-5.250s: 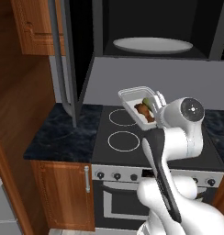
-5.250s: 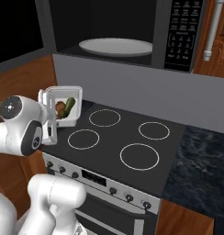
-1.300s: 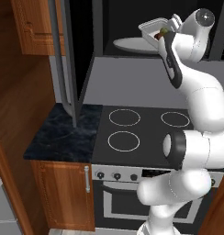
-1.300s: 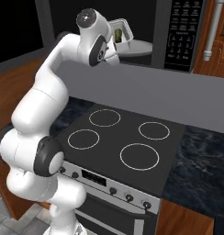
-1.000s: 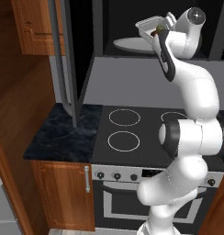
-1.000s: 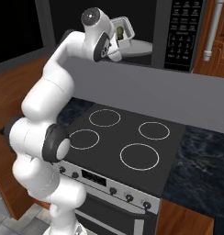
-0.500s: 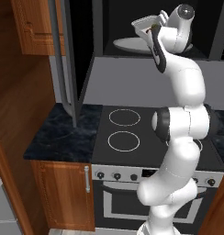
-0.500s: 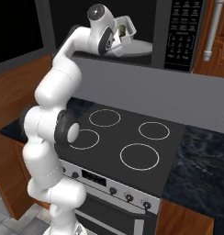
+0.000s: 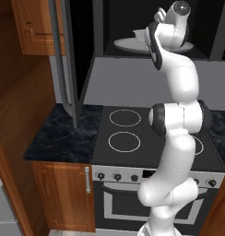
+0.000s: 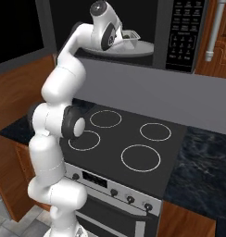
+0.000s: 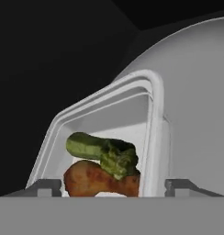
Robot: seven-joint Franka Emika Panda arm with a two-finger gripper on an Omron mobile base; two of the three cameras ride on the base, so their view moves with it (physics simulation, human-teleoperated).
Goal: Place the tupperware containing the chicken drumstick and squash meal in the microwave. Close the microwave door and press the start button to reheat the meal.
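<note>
The tupperware is a pale tray let go by my gripper, which is open, its fingers wide apart. Inside lie the dark green squash and, under it, the orange-brown chicken drumstick. The tray rests inside the microwave cavity, on the white turntable plate. From the base views the tupperware sits free of the gripper on the plate. The microwave door stands swung open to the left.
The microwave's control panel is at the right of the cavity. Below lies the black cooktop with the oven knobs under it. A wooden cabinet and the door's grey handle stand at the left.
The arm has stretched upward and pushed the tupperware deeper into the microwave cavity, so it now rests on the turntable plate. The gripper has opened and let it go.
</note>
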